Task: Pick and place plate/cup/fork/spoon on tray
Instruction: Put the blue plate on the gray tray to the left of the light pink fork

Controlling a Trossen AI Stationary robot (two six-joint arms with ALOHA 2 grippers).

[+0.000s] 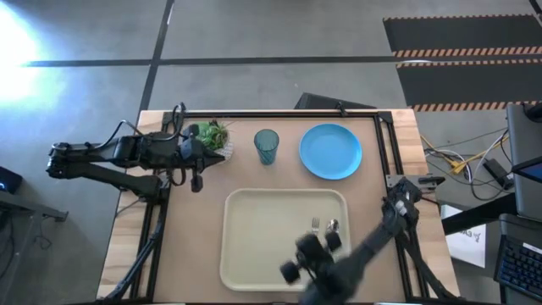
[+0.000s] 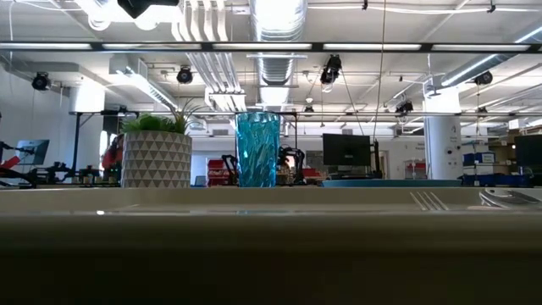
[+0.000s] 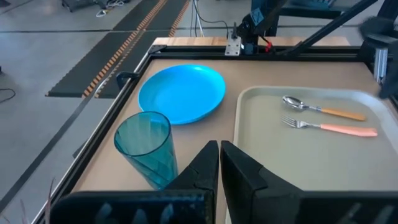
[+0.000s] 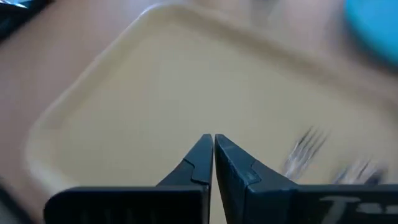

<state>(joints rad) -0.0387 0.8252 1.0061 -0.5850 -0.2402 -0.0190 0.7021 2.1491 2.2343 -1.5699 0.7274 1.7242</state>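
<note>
High view: fork (image 1: 315, 225) and spoon (image 1: 333, 226) trayed; plate (image 1: 330, 151), cup (image 1: 266, 146) pending; both grippers clenched empty; needed reopening.

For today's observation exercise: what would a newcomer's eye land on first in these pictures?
Probably the sky-blue plate and the teal cup, side by side on the tan mat at the table's far edge, beyond the big cream tray. Next, the fork and spoon lying together in the tray, with the right hand shut above the tray.
</note>
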